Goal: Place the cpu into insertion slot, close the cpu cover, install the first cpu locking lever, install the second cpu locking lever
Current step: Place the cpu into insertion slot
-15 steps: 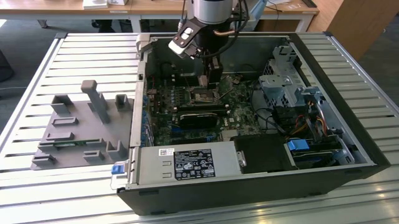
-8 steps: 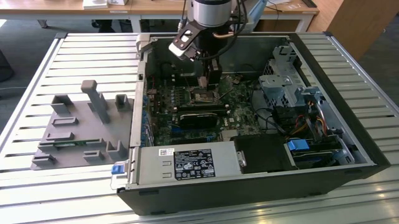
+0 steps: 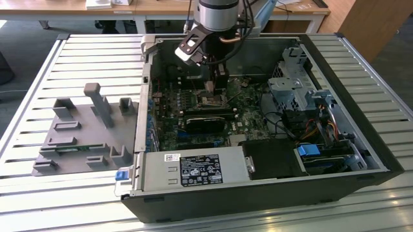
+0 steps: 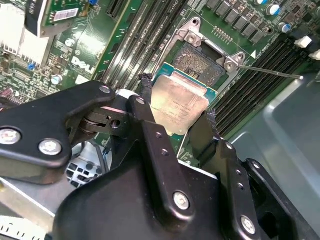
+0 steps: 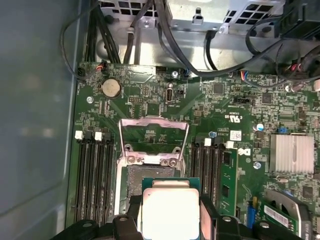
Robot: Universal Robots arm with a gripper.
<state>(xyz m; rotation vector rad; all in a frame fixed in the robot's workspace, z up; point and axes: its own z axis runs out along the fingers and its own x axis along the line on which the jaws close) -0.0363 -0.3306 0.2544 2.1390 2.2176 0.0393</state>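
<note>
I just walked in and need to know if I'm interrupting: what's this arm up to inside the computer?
The arm's end effector is shut on the cpu, gripping it by two opposite edges. It holds the chip just beside the insertion slot on the motherboard of an open computer case. The slot's contact field is bare, so the cpu is not yet seated. The cpu cover lies flipped open on the far side of the slot from the cpu.
</note>
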